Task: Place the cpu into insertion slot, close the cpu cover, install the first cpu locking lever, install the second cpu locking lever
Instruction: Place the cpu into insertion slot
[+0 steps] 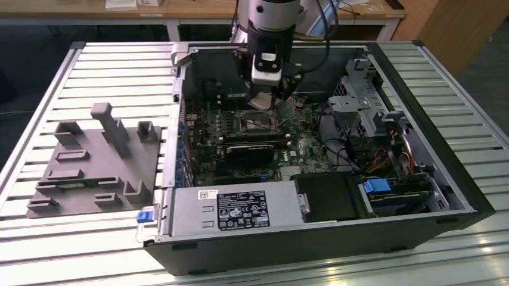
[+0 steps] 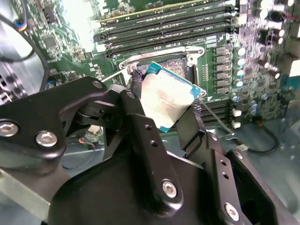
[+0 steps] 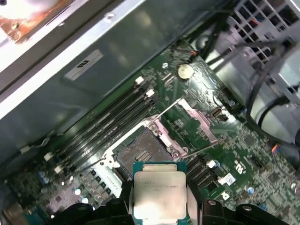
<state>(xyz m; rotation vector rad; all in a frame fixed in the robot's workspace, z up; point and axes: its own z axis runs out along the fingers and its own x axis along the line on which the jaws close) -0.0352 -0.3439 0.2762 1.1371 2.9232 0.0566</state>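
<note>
- My black gripper (image 2: 163, 104) pinches the small silvery square cpu (image 3: 159, 194) by its edges.
- It hangs above the bare, dark square insertion slot (image 3: 140, 152).
- Its tiny print is unreadable.

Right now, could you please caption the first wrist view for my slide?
Gripper holding the cpu close to the open insertion slot on the motherboard.
</note>
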